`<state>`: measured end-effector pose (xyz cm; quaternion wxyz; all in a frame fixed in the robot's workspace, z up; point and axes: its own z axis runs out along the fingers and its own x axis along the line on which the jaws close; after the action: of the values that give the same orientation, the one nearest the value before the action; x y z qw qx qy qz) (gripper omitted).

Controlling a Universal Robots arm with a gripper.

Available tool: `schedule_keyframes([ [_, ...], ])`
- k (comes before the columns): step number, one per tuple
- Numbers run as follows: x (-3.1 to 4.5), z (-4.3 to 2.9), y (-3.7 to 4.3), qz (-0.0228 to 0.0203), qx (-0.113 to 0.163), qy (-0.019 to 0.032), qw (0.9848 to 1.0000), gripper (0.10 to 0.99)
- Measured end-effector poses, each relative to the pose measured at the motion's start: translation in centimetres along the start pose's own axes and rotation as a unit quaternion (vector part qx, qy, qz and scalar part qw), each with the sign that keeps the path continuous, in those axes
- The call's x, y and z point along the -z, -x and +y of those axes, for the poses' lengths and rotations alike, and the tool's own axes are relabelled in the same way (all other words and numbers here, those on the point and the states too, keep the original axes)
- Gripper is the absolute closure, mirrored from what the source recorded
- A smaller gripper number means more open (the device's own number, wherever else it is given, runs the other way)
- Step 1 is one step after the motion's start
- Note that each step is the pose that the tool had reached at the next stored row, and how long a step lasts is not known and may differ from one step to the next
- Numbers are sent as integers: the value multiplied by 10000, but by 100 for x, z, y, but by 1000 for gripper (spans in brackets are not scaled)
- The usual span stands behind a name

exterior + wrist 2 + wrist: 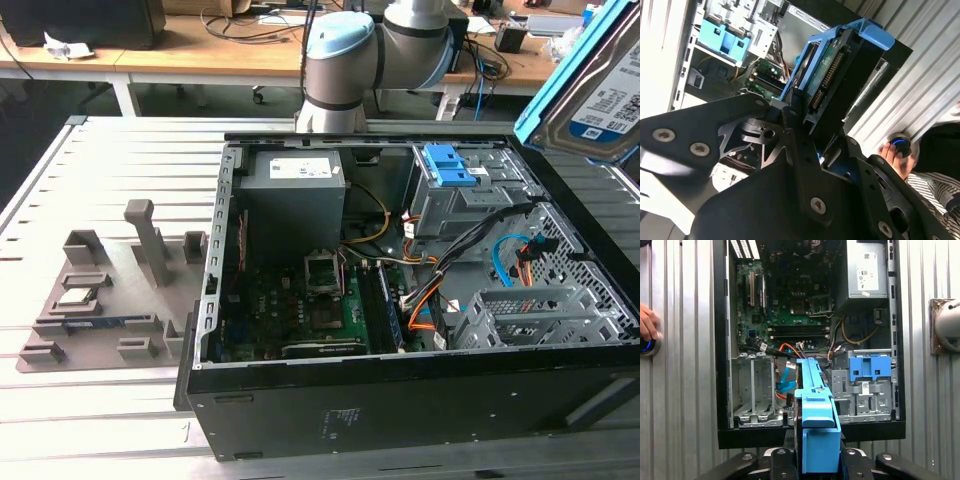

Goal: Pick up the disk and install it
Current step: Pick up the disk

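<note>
Ribbed metal table (120,150) bears open computer case (400,410); pincer (817,456) clamped on disk (610,100).

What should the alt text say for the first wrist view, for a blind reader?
The gripper holds the blue-framed disk edge-on, with an open computer case beyond it on a metal table. The case shows a green circuit board and drive bays; a hand rests beside it.

Foreground: grey ribbed metal worktable (120,160); behind it, light wooden desks on white legs (100,58), strewn with black cables (240,20), over a dark floor (60,95), under even indoor light.
</note>
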<state>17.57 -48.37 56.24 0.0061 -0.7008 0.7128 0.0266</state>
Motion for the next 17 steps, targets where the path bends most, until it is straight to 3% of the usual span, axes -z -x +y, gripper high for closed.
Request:
schedule_keyframes([
  [6,1,-3,-190,21,-1,0,10000,722],
  [14,1,-6,-350,42,-1,-1,10000,722],
  [17,-4,-8,-445,44,-1,-1,10000,722],
])
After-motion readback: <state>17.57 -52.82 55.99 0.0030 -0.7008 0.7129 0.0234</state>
